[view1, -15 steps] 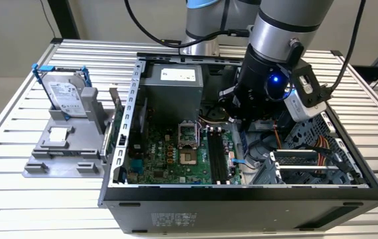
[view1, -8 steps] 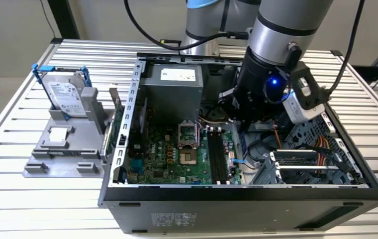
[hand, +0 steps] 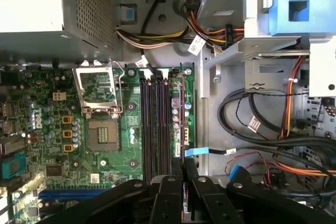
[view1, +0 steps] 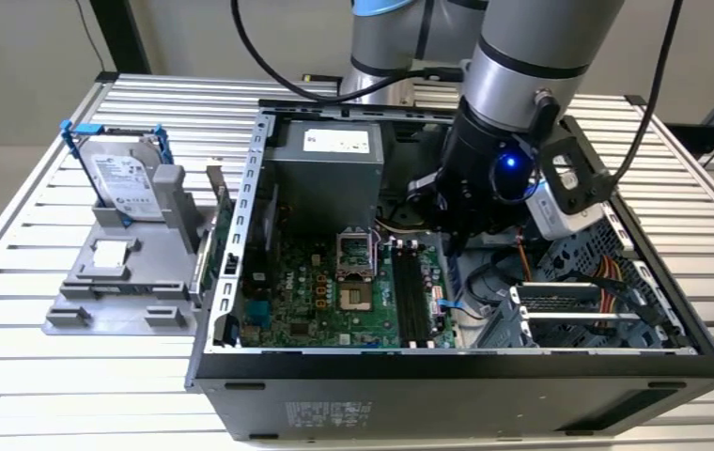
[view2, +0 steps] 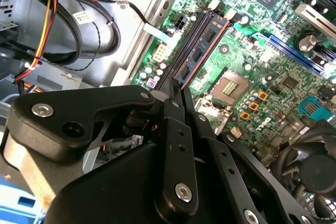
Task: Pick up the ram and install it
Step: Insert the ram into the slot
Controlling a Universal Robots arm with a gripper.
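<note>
Second wrist view: gripper nearly closed, apparently pinching ram over its slot; light, stiff, fragile; grip board edges.

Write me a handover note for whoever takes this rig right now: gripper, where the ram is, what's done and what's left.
Gripper: inside the open computer case, low over the memory slots, shut on the near end of the ram.
Ram: picked up, held edge-down in the air above the motherboard in the second wrist view.
Done: pick-up and carry to the motherboard.
Left: the ram is not yet in a slot; the install is unfinished.
</note>
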